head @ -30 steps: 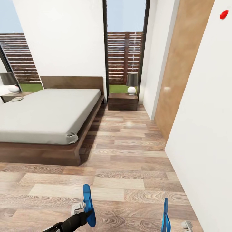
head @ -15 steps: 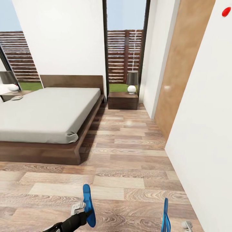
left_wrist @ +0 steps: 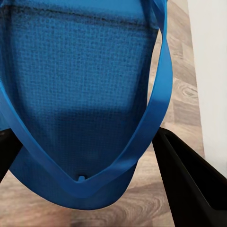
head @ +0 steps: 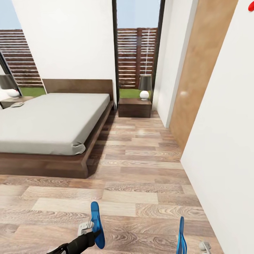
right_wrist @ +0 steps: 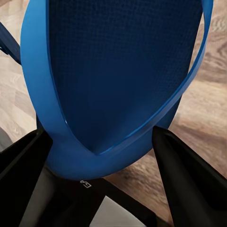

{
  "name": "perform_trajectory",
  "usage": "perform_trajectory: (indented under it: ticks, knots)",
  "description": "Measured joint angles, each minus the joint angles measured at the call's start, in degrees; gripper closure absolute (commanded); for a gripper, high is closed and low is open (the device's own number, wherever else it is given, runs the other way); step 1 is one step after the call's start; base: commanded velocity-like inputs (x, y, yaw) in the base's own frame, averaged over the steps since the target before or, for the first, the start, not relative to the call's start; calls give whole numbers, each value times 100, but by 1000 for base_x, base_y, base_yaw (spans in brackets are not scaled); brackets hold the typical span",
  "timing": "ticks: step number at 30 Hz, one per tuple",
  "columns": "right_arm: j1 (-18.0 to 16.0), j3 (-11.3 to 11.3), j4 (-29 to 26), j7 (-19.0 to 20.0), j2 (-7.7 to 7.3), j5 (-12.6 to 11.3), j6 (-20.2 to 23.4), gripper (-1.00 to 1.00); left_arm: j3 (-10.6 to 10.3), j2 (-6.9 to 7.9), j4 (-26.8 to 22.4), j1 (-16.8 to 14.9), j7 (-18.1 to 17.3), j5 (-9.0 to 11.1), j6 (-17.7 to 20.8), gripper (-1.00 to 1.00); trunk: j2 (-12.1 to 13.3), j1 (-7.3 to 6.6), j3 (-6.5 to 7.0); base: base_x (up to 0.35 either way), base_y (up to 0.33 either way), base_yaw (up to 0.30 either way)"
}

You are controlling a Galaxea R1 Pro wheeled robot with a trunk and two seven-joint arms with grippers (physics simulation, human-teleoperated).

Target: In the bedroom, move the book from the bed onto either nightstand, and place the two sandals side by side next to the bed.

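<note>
Each of my grippers holds a bright blue sandal above the wood floor. My left gripper [head: 92,228] is shut on one sandal [head: 97,225] [left_wrist: 80,85], with its dark fingers [left_wrist: 189,184] on either side of it. My right gripper [head: 197,247] is shut on the other sandal [head: 181,236] [right_wrist: 118,71], held edge-on. The bed [head: 53,120] lies ahead to the left. A nightstand [head: 134,106] stands beyond its right side, and another nightstand [head: 8,101] at the far left. On that far one lies a small flat thing [head: 17,104], too small to tell whether it is the book.
A white wall [head: 225,141] and a light-brown door [head: 197,70] run close along my right. A lamp [head: 144,86] stands on the right nightstand in front of a tall window. A strip of plank floor [head: 141,151] lies between the bed and the wall.
The whole picture has shifted slightly, with the bed and nightstand sitting a little higher: the camera has moved. Both sandals stay held in the same place in the view.
</note>
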Motion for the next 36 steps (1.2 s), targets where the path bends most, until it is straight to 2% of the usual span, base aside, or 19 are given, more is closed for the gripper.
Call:
perform_trajectory:
  ticks: [15, 26, 36]
  knots:
    - [0, -3, 6, -18, -2, -1, -2, 100, 5, 5, 0, 0, 2, 1, -4, 100, 0, -2, -13, 30, 0, 0]
    - [0, -13, 3, -17, -8, -7, -2, 100, 5, 6, 0, 0, 8, -1, -9, 100, 0, -3, -12, 295, -6, 0]
    - [0, -9, 0, -17, -5, -6, -2, 100, 3, 6, 1, 0, 9, -3, -12, 100, 0, -3, -13, 306, -99, 0]
